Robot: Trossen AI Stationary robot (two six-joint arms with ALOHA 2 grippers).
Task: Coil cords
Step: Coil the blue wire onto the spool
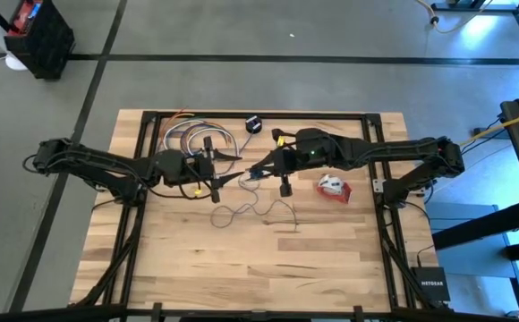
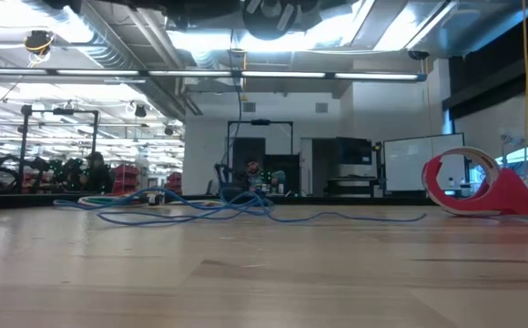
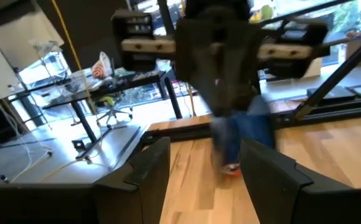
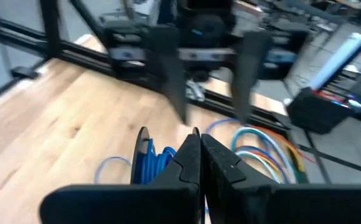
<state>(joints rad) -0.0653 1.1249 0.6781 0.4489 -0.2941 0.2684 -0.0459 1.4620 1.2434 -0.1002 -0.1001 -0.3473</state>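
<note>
Clenched fingers of the right end effector (image 4: pixel 199 155) are seen closest, with a blue cord (image 4: pixel 150 158) bunched just beside them; whether it is gripped cannot be told. From above, both end effectors are held mid-desk (image 1: pixel 331 268), facing each other. Fingers of the left end effector (image 1: pixel 233 158) are spread, nothing between them. A red-and-white bundle (image 1: pixel 335 187) is seen beside the right arm, loose cord (image 1: pixel 250 210) trailed between.
</note>
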